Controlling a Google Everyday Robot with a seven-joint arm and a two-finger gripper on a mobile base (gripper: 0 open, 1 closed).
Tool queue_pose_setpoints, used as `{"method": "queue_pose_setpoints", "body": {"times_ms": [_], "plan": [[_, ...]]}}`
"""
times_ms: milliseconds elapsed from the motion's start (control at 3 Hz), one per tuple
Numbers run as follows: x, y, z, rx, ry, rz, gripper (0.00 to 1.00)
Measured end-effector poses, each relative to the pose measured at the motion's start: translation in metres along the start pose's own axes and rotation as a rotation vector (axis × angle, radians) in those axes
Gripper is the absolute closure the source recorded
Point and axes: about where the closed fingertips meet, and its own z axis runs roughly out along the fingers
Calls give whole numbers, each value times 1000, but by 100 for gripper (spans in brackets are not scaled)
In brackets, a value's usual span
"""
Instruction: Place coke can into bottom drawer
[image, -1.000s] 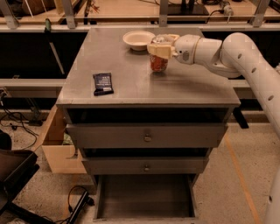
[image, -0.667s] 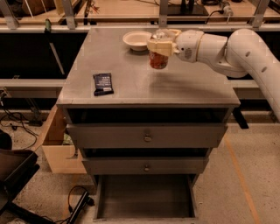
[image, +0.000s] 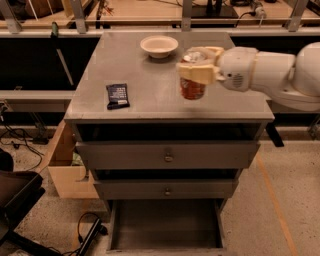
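The coke can (image: 192, 86), red-orange with a silver top, hangs upright in my gripper (image: 196, 67), lifted above the cabinet top near its front right part. The gripper's cream fingers (image: 196, 73) are shut around the can's upper half, and my white arm reaches in from the right. The bottom drawer (image: 166, 225) stands pulled open at the foot of the cabinet, below and toward the camera from the can; its dark floor is bare.
A cream bowl (image: 159, 45) sits at the back of the grey cabinet top (image: 150, 90). A black snack packet (image: 117, 95) lies at the front left. Two upper drawers with round knobs (image: 168, 157) are shut. A wooden box (image: 65, 165) stands left of the cabinet.
My gripper has carried the coke can up off the cabinet top and forward toward the front edge, away from the bowl.
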Motion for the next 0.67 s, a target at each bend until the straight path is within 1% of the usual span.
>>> {"method": "queue_pose_setpoints", "body": {"times_ms": [333, 667], "plan": [[29, 39, -68, -16, 49, -2, 100], [71, 61, -132, 3, 88, 47, 100]]}}
